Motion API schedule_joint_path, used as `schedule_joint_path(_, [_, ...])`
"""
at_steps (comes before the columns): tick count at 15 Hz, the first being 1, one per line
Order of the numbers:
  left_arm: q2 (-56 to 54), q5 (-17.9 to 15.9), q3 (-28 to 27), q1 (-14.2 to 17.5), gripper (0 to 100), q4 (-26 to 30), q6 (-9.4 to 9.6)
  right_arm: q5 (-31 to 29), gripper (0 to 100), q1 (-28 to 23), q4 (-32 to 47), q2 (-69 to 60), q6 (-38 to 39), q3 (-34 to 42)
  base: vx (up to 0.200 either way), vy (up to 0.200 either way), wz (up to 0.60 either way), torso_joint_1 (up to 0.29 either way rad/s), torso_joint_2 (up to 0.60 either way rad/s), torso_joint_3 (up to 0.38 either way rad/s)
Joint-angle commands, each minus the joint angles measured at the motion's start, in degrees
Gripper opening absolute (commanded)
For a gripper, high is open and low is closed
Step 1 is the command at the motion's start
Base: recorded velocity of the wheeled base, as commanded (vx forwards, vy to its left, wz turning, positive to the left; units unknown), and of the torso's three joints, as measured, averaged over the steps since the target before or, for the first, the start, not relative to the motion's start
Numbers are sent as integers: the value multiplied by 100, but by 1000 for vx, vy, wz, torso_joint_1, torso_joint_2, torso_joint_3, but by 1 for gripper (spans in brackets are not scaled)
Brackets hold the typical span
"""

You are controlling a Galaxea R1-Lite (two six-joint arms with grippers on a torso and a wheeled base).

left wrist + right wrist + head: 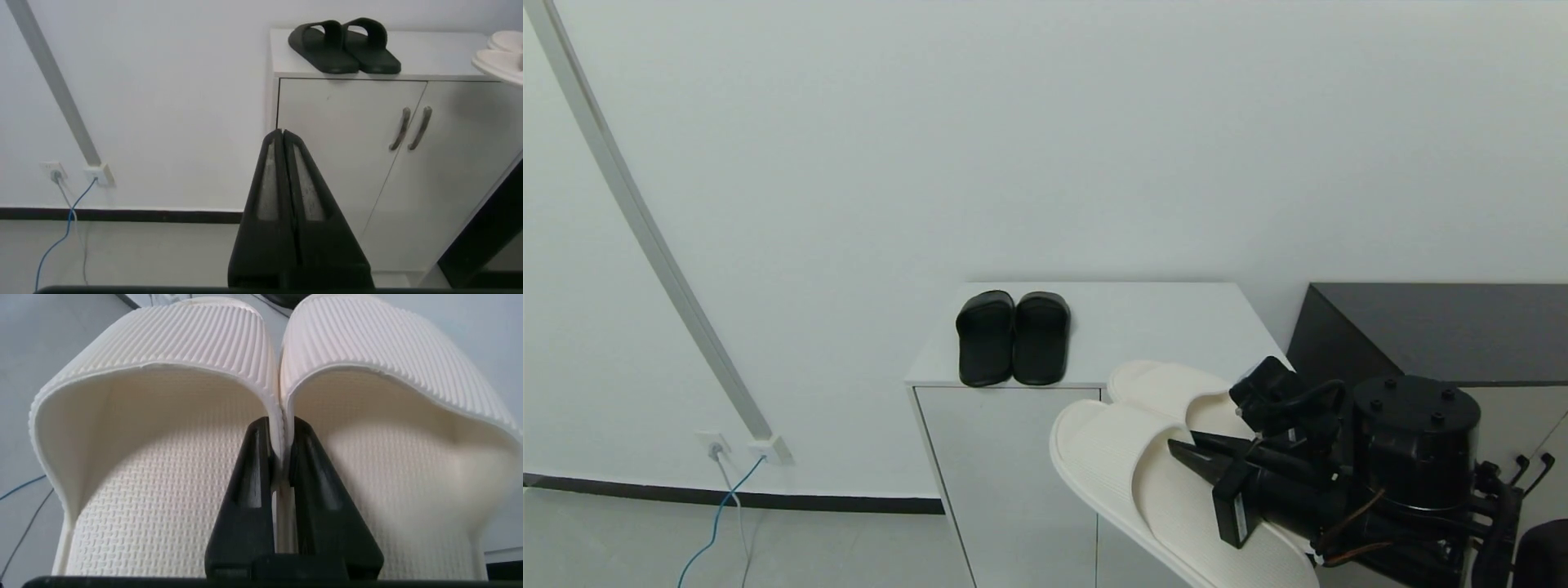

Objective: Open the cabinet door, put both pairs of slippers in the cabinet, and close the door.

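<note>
White ribbed slippers (155, 465) are clamped in your right gripper (276, 429). One finger goes inside each slipper and they pinch the two touching inner walls together, so a single grip carries the whole pair, toes out past the fingertips and heels back under the wrist. Likely reason: it's the only spot where both slippers meet, and it leaves your other arm free. The hold is on soft, thin wall, so I'd guess it can slide if you swing fast. The cabinet (1005, 465) sits just ahead of and below that gripper, with the pair hanging in front of its upper edge and not resting on it. Black slippers (1013, 336) lie side by side on the cabinet top, farther ahead of the right gripper and off to its left, at the front edge. Your left gripper (282, 135) has its fingers pressed flat together with nothing between them. It points at the cabinet front, and the two door handles (411, 128) are beyond its tips and off to one side. Both doors are closed, so opening isn't done. I'd say the left gripper has to spread before it can take a handle.
</note>
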Motion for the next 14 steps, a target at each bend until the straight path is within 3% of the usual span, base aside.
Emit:
schedule_joint_path(1, [9, 1, 1, 4, 0, -1, -6, 4, 0, 2, -3, 14, -1, 2, 0, 0, 0, 0, 0, 0])
schedule_joint_path(14, [0, 10, 1, 4, 0, -1, 12, 13, 0, 37, -91, -21, -10, 204, 0, 0, 0, 0, 0, 0])
